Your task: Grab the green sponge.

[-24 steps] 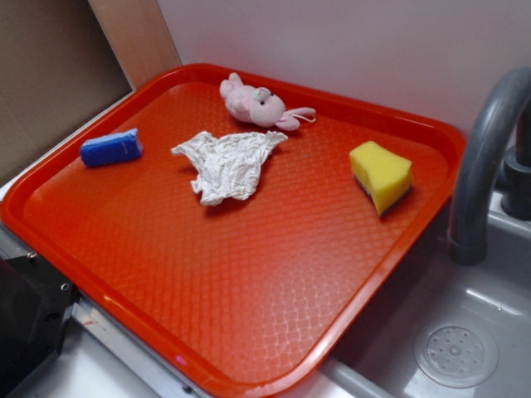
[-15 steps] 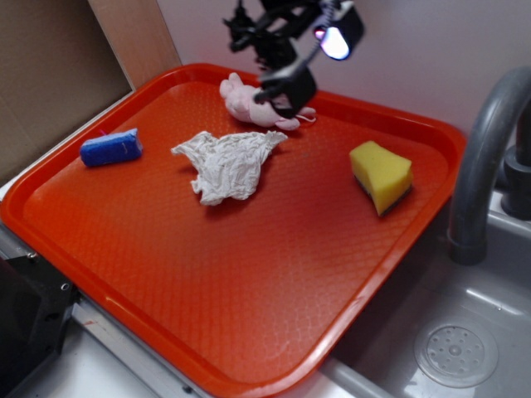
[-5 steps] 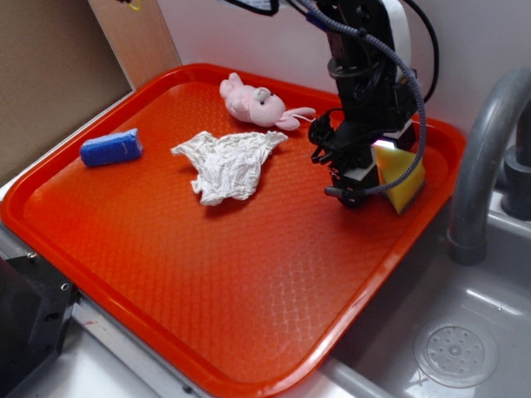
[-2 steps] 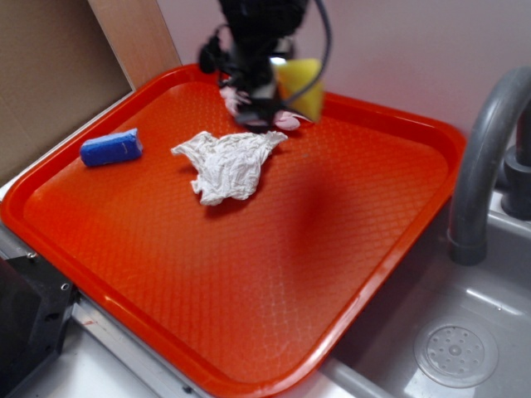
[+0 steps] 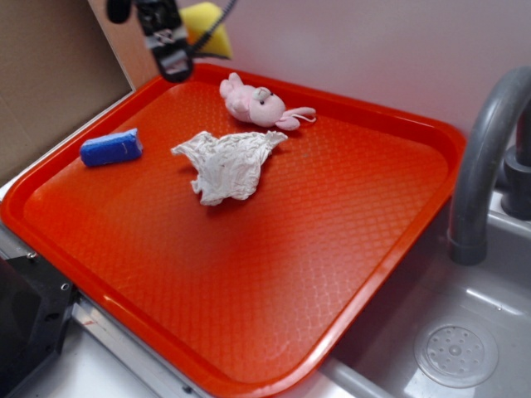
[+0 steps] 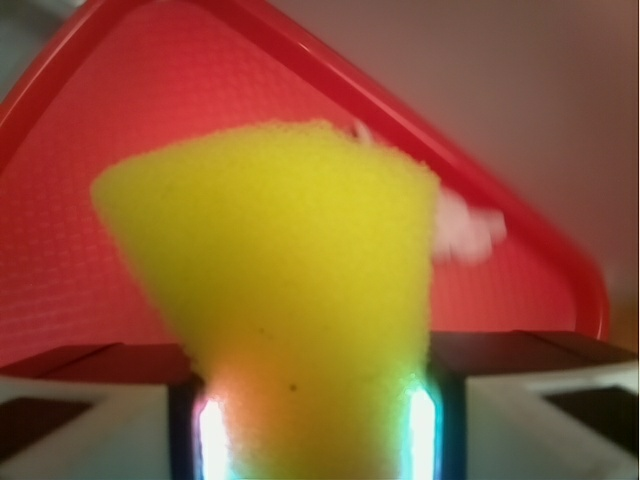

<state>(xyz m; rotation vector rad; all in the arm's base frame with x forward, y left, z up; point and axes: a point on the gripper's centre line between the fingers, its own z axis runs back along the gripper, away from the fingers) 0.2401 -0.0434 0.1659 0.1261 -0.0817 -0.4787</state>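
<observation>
Soft, even daylight on the exterior view — the wrist view is blurred, the pincer lit by glowing strips.

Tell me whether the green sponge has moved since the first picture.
Yes. The green sponge left the tray's right side and is now held in the gripper, above the tray's far left corner, beyond the pink bunny.

Gripper: black body, grey-white plate at the tip, black cable arcing off beside it. Wrist view: dark fingers on white mounts, glowing white-cyan strips on inner faces.
</observation>
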